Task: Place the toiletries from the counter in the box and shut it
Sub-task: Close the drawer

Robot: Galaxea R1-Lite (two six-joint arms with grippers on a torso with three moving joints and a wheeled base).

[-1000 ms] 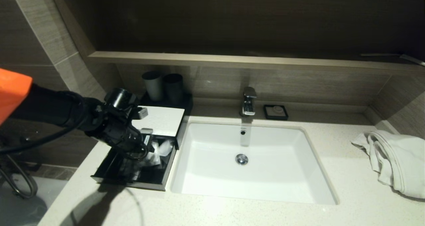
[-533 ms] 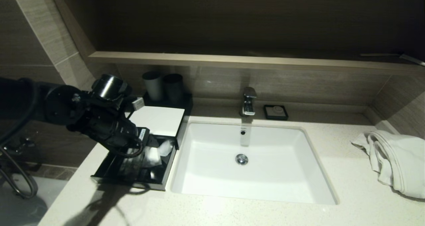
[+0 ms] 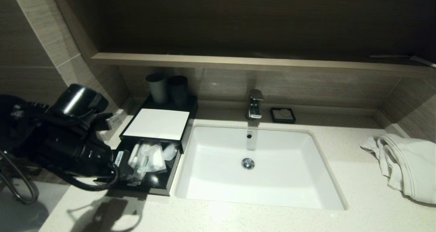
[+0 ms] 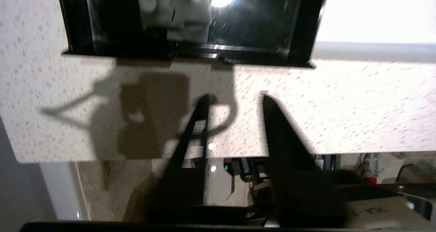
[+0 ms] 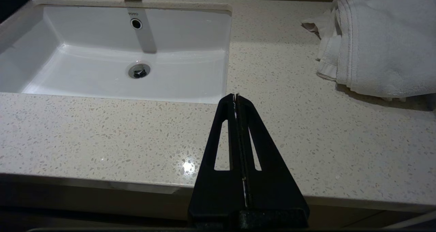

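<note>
Head view: speckled counter (image 3: pixel 340 177), wood-panelled wall; left end effector (image 4: pixel 235 97) released, right end effector (image 5: pixel 235 96) clenched

Sitting in view are one box (image 3: pixel 155 124), two dark cups (image 3: pixel 167 88), one sink basin (image 3: pixel 204 187), one tap (image 3: pixel 255 104), one soap dish (image 3: pixel 282 115), one white towel (image 3: pixel 407 165), and several toiletries (image 3: pixel 144 158) overlapping too closely to count.
</note>
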